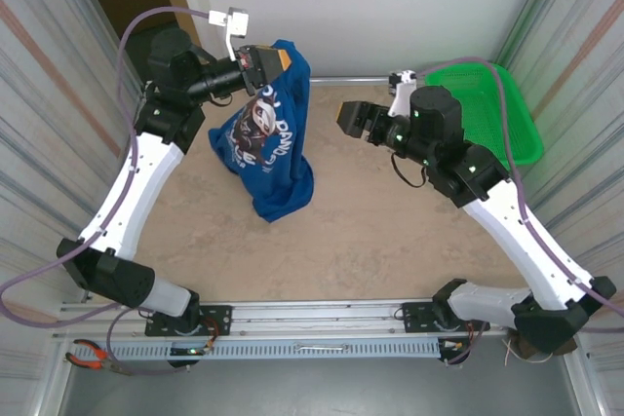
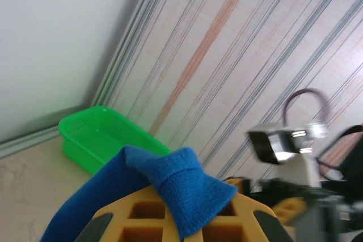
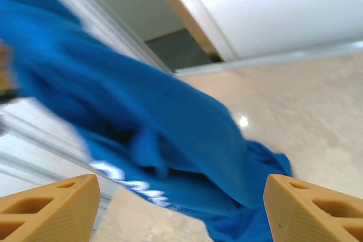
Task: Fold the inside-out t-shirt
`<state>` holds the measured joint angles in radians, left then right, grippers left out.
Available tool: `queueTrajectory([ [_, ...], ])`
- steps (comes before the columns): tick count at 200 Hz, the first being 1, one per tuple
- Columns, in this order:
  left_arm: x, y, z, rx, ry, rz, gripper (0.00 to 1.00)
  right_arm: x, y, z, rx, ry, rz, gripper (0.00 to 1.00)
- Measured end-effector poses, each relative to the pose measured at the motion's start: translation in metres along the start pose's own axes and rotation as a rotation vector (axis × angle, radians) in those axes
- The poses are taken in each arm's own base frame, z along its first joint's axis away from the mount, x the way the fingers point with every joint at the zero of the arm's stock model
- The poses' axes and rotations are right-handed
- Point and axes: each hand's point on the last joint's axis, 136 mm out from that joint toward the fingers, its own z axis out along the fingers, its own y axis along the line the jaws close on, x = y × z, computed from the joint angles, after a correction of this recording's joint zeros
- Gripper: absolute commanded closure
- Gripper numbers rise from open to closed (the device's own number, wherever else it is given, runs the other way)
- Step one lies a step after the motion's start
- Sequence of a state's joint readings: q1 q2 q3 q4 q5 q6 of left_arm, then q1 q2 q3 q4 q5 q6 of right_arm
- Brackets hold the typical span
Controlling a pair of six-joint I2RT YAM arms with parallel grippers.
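Note:
The inside-out t-shirt (image 1: 271, 143) is royal blue with a white-and-reddish print. It hangs from my left gripper (image 1: 269, 59) at the back left, and its lower end rests crumpled on the table (image 1: 380, 241). In the left wrist view a hemmed edge of the t-shirt (image 2: 181, 188) pokes out between the yellow fingers (image 2: 136, 211), which are shut on it. My right gripper (image 1: 343, 116) is open, to the right of the cloth and apart from it. In the right wrist view the t-shirt (image 3: 170, 123) hangs ahead of the spread fingertips (image 3: 309, 205), with nothing between them.
A green mesh basket (image 1: 487, 109) stands at the back right corner, also seen as the basket (image 2: 96, 137) in the left wrist view. Striped panels wall both sides. Red-handled pliers (image 1: 93, 356) lie on the near rail at the left.

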<state>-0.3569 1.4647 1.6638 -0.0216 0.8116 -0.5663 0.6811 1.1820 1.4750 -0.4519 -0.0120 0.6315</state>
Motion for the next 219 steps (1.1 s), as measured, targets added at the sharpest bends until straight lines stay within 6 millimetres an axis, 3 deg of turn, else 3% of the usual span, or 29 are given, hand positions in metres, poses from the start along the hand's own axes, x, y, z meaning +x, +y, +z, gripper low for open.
queueTrajectory([
  [15, 0.005, -0.001, 0.003, 0.003, 0.015, -0.017, 1.0, -0.006, 0.022, 0.004, -0.017, -0.025, -0.058, 0.44],
  [28, 0.009, -0.004, 0.006, 0.013, 0.025, -0.025, 1.0, -0.004, 0.027, 0.016, -0.003, -0.022, -0.083, 0.48],
  [76, 0.014, -0.013, 0.011, 0.037, 0.04, -0.037, 1.0, 0.037, -0.008, 0.077, 0.151, 0.087, -0.122, 0.5],
  [84, 0.015, -0.014, 0.012, 0.039, 0.041, -0.039, 1.0, 0.041, -0.013, 0.082, 0.166, 0.098, -0.129, 0.59],
  [104, 0.015, -0.014, 0.012, 0.038, 0.041, -0.043, 1.0, 0.042, -0.024, 0.088, 0.203, 0.101, -0.139, 0.97],
  [115, 0.016, -0.012, 0.012, 0.029, 0.042, -0.048, 1.0, 0.04, -0.031, 0.088, 0.219, 0.098, -0.133, 1.0],
  [142, 0.017, 0.008, 0.008, -0.055, 0.039, -0.078, 1.0, 0.024, -0.055, 0.073, 0.232, 0.086, -0.089, 1.0],
  [168, 0.016, 0.057, -0.01, -0.244, 0.019, -0.147, 1.0, -0.012, -0.062, 0.042, 0.18, 0.038, -0.02, 1.0],
  [181, 0.017, 0.079, -0.017, -0.313, 0.021, -0.18, 1.0, -0.037, -0.048, 0.022, 0.117, 0.002, -0.004, 1.0],
  [195, 0.017, 0.087, -0.014, -0.329, 0.031, -0.197, 1.0, -0.07, -0.017, -0.003, 0.015, -0.053, -0.006, 1.0],
  [207, 0.01, 0.077, -0.009, -0.305, 0.027, -0.187, 1.0, -0.093, 0.01, -0.024, -0.065, -0.094, -0.016, 1.0],
  [219, -0.006, 0.053, -0.005, -0.256, 0.001, -0.149, 1.0, -0.11, 0.034, -0.046, -0.137, -0.133, -0.029, 1.0],
])
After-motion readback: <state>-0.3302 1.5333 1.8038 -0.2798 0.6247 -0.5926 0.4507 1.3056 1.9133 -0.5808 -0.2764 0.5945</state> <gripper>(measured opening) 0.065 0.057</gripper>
